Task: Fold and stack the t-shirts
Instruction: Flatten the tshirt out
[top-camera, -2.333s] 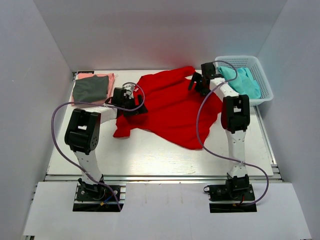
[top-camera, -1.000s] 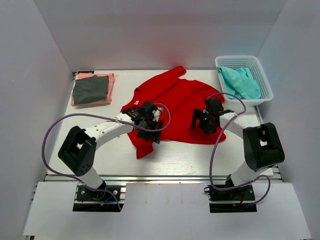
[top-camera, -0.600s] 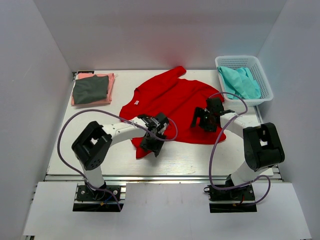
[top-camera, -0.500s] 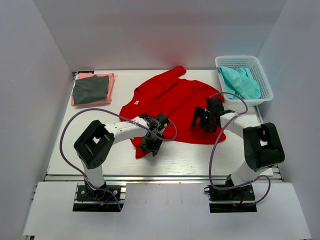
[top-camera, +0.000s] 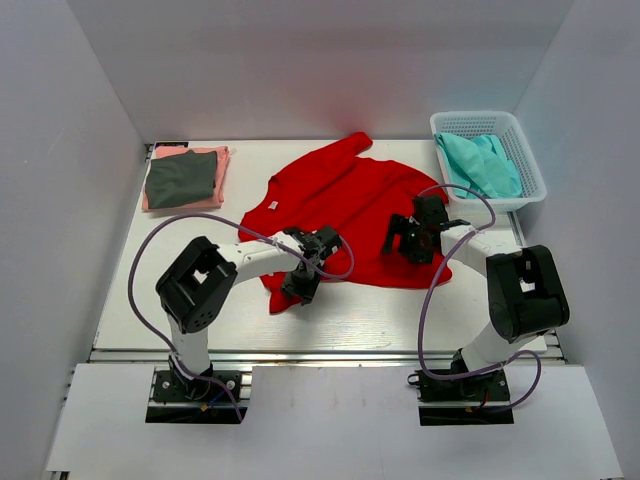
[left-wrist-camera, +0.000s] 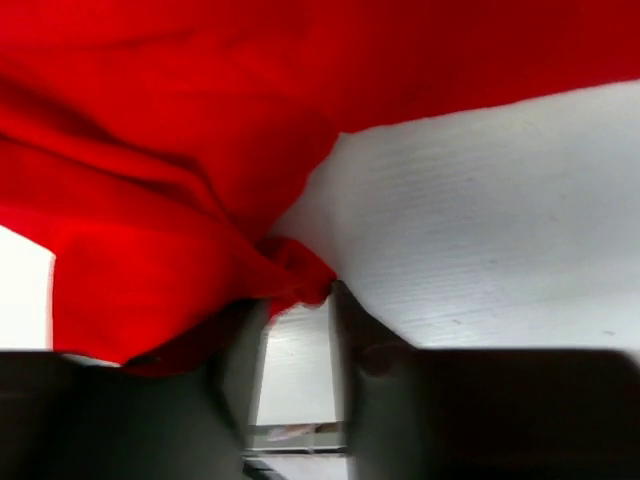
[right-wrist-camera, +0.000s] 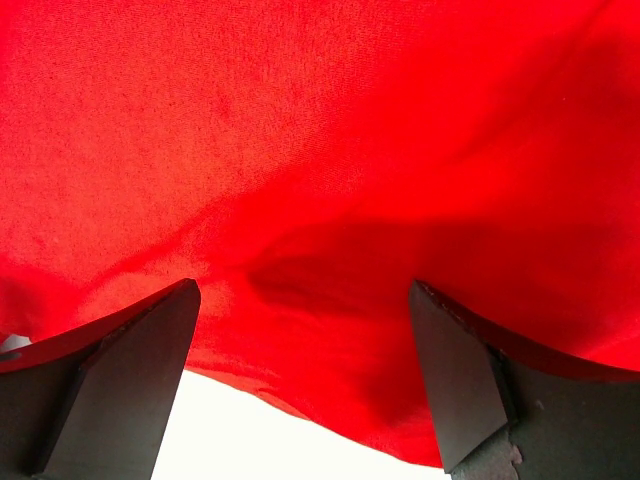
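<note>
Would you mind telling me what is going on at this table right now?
Two robot arms are working on a red t-shirt spread mid-table. The left gripper is at a bunched fold on its near-left corner. The right gripper is open over its near-right edge. A folded grey t-shirt lies on a pink one at far left.

left arm (top-camera: 255, 258), right arm (top-camera: 520, 292): white links, black joint housings, black base plates (top-camera: 195, 385), purple cable (top-camera: 132, 283) looping each. right gripper (right-wrist-camera: 302, 290): dark grey wedge fingers (right-wrist-camera: 130, 370).

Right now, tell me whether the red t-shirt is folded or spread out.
Spread, not folded: the red t-shirt lies open on the table, a sleeve stretched backward, only its near-left corner bunched.
</note>
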